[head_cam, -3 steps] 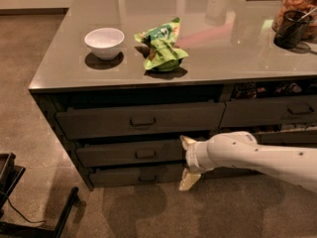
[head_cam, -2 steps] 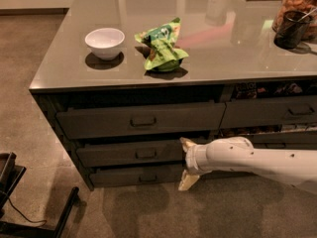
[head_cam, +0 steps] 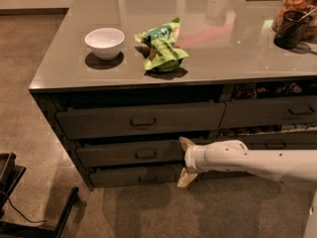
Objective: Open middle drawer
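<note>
The grey counter (head_cam: 237, 58) fills the far half of the scene, and three dark drawer fronts are stacked under its near left edge. The tall top drawer (head_cam: 99, 123) is highest and the slim bottom drawer (head_cam: 119, 176) lowest, with the middle drawer (head_cam: 109, 155) between them, apparently shut or nearly so. The white arm (head_cam: 257, 160) reaches in low from the right. Its gripper (head_cam: 186, 161) sits at the right end of the middle drawer front, with the fingers (head_cam: 187, 144) spread apart one above the other and holding nothing. Whether they touch the front is unclear. The small loop handle (head_cam: 145, 154) lies to the gripper's left, at the centre of the front. To do this step well, the gripper probably needs to shift left along the front at handle height, hook or pinch the loop squarely, and then pull straight toward the near side. It should stay level so it catches neither neighbouring drawer.
</note>
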Tool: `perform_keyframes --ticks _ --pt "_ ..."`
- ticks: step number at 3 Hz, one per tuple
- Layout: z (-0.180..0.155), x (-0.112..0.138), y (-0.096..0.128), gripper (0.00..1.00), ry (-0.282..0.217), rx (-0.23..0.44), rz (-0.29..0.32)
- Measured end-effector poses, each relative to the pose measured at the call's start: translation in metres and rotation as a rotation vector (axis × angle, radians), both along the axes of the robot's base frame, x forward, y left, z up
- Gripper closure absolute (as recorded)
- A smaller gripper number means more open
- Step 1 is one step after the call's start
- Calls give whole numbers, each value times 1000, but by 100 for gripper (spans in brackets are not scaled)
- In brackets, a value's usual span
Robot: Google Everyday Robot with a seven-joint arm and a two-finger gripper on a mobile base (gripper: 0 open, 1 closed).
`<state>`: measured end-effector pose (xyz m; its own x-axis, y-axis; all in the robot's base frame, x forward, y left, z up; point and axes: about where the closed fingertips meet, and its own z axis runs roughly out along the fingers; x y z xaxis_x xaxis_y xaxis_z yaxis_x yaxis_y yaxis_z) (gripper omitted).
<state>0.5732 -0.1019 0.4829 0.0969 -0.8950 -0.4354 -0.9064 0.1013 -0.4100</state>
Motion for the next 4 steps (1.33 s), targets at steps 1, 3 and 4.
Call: perform_keyframes --ticks 1,3,4 --pt "-11 14 0 0 -15 9 0" --pt "-31 37 3 0 -11 16 3" --pt "-42 46 7 0 11 13 9"
